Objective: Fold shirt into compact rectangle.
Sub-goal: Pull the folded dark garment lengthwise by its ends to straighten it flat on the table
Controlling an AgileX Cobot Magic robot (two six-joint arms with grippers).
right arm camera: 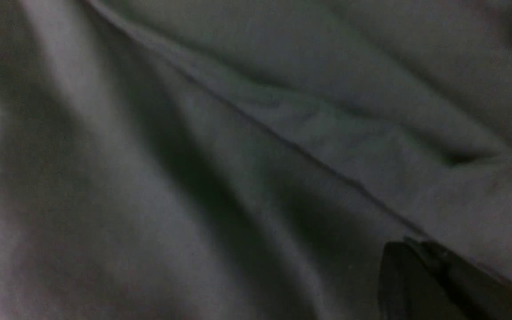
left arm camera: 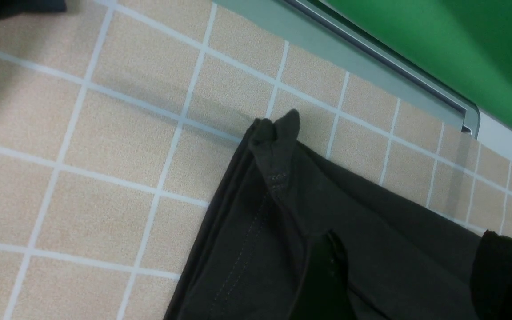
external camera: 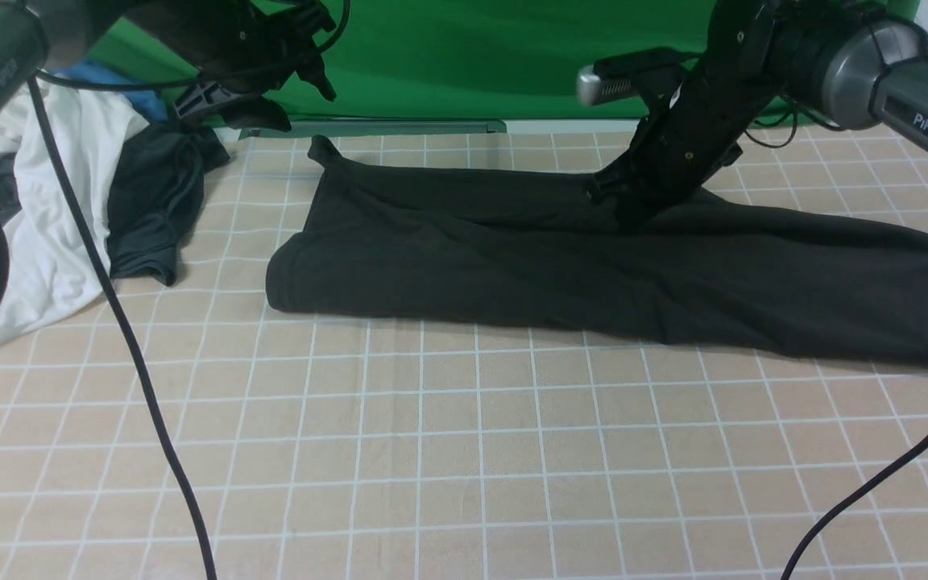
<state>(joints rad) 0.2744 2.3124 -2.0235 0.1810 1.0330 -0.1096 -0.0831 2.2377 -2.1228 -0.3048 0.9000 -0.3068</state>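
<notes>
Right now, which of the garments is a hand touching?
The long black shirt, under the right hand; the white garment and smaller dark garment lie untouched aside.

The front camera looked forward and down over the tiled table [external camera: 432, 451] from the robot's own side. The left wrist camera hung above the peaked corner of the shirt [left arm camera: 349, 213], which the front view also showed. The right wrist camera sat almost against that cloth.
</notes>
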